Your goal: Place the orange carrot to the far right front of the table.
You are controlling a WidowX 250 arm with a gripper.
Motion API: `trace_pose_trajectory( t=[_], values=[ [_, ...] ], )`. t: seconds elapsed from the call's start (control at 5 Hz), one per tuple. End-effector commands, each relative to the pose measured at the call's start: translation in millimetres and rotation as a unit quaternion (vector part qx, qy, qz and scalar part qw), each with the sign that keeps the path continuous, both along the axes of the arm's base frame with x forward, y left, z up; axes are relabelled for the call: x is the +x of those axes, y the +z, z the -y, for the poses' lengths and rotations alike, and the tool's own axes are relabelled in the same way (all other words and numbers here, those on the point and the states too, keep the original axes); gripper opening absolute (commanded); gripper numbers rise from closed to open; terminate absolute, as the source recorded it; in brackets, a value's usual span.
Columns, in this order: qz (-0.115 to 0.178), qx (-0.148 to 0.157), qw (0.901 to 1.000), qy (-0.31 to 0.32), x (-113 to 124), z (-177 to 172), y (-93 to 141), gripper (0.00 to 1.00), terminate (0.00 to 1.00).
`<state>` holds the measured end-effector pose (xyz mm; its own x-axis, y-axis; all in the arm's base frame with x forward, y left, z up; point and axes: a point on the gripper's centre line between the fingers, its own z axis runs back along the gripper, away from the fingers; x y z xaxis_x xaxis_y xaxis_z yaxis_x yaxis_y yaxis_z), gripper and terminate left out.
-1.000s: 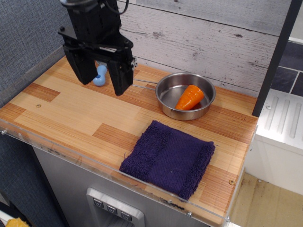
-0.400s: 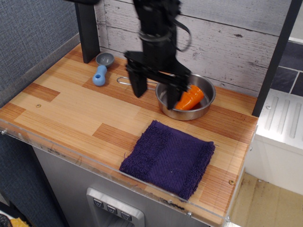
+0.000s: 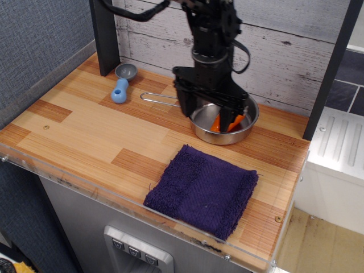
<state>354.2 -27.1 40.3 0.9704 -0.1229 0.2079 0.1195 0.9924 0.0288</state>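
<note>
The orange carrot (image 3: 216, 123) lies in a steel pan (image 3: 250, 122) at the back right of the wooden table (image 3: 85, 136); only slivers of it show behind my gripper. My black gripper (image 3: 211, 116) hangs over the pan with its jaws open, one finger at the pan's left rim and the other inside the pan over the carrot. It holds nothing.
A dark purple towel (image 3: 202, 190) lies at the front right. A light-blue scoop (image 3: 121, 82) lies at the back left beside a dark post (image 3: 105, 37). The pan's wire handle (image 3: 159, 99) points left. A clear acrylic edge (image 3: 114, 196) runs along the front.
My gripper has moved from the back left, near the scoop, rightward to over the pan and has come down toward the carrot. Its jaws have stayed open.
</note>
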Motion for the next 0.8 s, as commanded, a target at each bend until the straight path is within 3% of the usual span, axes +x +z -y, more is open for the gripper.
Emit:
trace_pose_trajectory(
  t=[0.0,0.4,0.6],
  values=[
    [0.053,-0.004,0.9986,-0.009,18,7,9,1.00,0.00],
    [0.024,-0.007,0.9995,-0.018,11,3,-22,1.00,0.00],
    [0.031,-0.010,0.9994,-0.016,9,0,-20,0.00,0.00]
  ],
)
